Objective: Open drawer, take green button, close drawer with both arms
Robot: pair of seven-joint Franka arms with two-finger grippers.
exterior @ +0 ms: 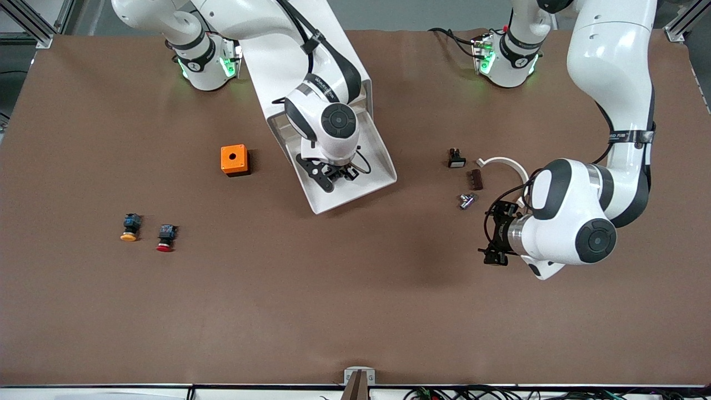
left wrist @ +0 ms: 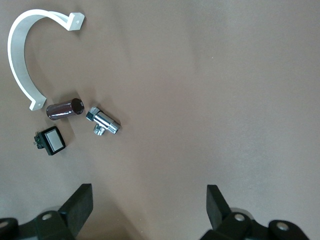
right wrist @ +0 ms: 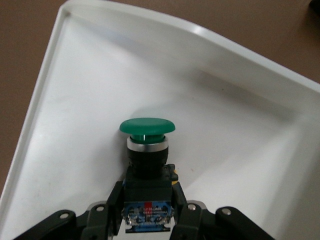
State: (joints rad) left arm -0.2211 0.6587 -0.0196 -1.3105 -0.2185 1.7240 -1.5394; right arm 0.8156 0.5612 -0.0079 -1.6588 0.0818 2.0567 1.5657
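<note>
The green-capped button point(right wrist: 147, 150) sits between the fingers point(right wrist: 116, 202) of the right gripper point(right wrist: 148, 210), which are clenched on its black-and-blue body — the round cap points away from the wrist, over the floor of the white drawer point(right wrist: 75, 100). In the front view the right gripper point(exterior: 331, 174) hangs over the open end of that drawer point(exterior: 383, 161), which lies slanted on the brown bench point(exterior: 355, 289). An orange box point(exterior: 234, 159) with a hole in its top stands just beside the drawer, toward the right arm's end; a yellow-capped button point(exterior: 130, 227) and a red-capped button point(exterior: 165, 238) lie side by side nearer the camera. The left gripper point(exterior: 496, 236) hovers over bare bench with its fingers point(left wrist: 77, 205) released — spread wide apart. Ahead of them lie a chrome fitting point(left wrist: 103, 122), a dark cylinder point(left wrist: 65, 109), a small square switch point(left wrist: 50, 140) and a curved white clamp point(left wrist: 22, 55).
</note>
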